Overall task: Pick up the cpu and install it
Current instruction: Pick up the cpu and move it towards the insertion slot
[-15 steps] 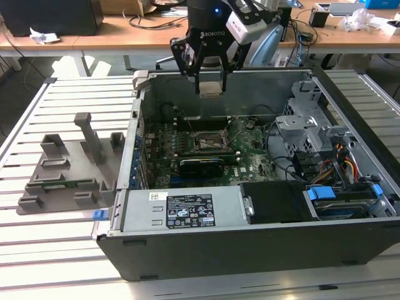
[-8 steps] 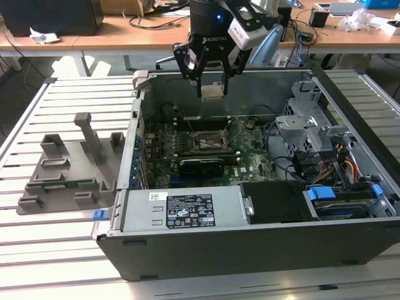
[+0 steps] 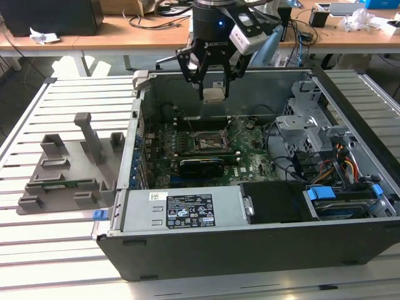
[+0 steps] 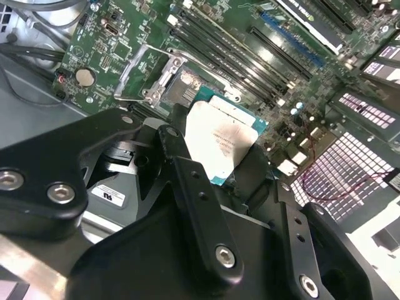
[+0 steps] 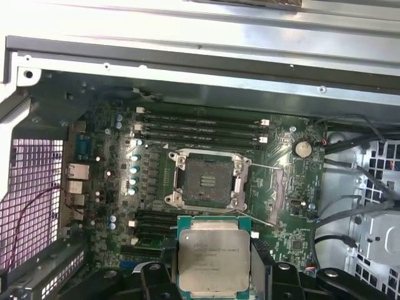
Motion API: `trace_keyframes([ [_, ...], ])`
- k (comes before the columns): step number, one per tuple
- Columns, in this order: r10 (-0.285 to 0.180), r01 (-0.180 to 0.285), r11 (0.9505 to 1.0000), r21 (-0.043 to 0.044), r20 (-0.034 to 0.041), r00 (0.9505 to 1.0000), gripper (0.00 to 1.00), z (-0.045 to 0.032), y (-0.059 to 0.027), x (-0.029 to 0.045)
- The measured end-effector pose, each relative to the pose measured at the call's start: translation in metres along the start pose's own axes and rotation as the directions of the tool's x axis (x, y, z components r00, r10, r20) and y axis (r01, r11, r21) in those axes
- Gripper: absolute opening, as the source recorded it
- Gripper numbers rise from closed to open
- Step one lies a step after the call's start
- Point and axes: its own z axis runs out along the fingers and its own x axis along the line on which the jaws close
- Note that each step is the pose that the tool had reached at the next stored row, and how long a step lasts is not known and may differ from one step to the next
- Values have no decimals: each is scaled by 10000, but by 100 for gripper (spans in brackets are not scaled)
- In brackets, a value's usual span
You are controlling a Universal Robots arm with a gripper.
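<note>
Exterior view, so: grey tray (image 3: pixel 62 175) sits well off to one side of the fingers (image 3: pixel 200 75), which are pinching the cpu (image 3: pixel 214 94) by its edges, up above the open socket (image 3: pixel 206 142). I'd keep it dead level and square it to the socket before lowering. Lid has print, can't read it honestly.

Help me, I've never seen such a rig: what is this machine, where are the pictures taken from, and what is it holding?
It is a robot arm whose hand hangs over an open computer case on a slatted table. The exterior view looks from off the arm; both wrist views come from cameras riding on the arm, looking down at the motherboard. The hand is shut on the cpu, a silver square chip; the socket stands open and bare. A grey tray lies beside the case, at the exterior view's left.
</note>
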Motion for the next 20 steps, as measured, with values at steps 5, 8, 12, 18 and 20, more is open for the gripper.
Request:
trace_keyframes([
  [5, -4, 4, 9998, 173, -13, 10000, 55, 82, 91, -33],
  [8, -6, 7, 9994, 343, -27, 10000, 55, 137, 147, -58],
  [12, -8, 9, 9994, 356, -27, 10000, 55, 205, 178, -66],
  [18, -6, 7, 9994, 357, -28, 10000, 55, 219, 183, -80],
  [20, -6, 7, 9994, 358, -29, 10000, 55, 219, 183, -81],
])
